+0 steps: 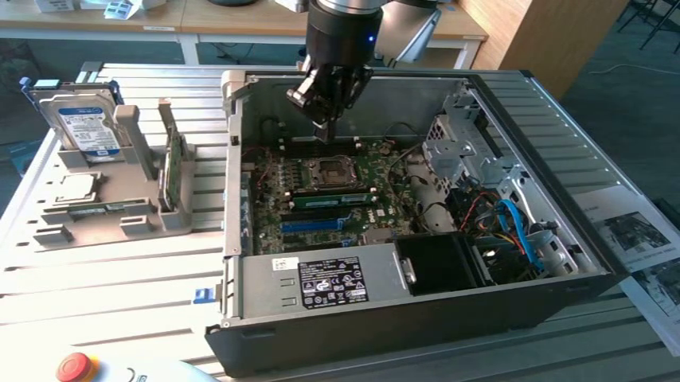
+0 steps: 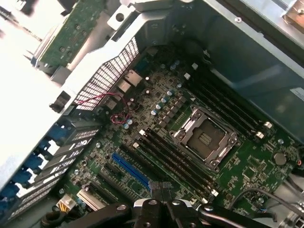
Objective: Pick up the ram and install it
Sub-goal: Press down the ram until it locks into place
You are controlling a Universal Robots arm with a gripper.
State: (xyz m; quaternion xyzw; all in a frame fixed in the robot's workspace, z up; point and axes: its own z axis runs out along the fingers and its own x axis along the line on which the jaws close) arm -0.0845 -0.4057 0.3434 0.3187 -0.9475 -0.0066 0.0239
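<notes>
My gripper [image 1: 327, 127] hangs shut and empty over the open computer case [image 1: 595, 263], above the far side of the motherboard [image 1: 351, 179] near the CPU socket [image 1: 322, 169]. In the wrist view its shut fingertips [image 2: 160, 189] hover over the black memory slots [image 2: 178, 161] beside the CPU socket [image 2: 204, 140]. What looks like the ram [image 1: 95, 208], a thin green stick with pale marks, lies flat at the front of the grey fixture [image 1: 107, 231], outside the case on the exterior view's left and well away from the gripper.
The fixture also carries a silver hard drive [image 1: 91, 127], an upright green expansion card [image 1: 170, 171] and a CPU chip [image 1: 72, 187]. A narrow green strip [image 1: 334, 199] runs along the slots below the socket. Cables [image 1: 515, 227], a drive cage and the power supply [image 1: 330, 282] crowd the case.
</notes>
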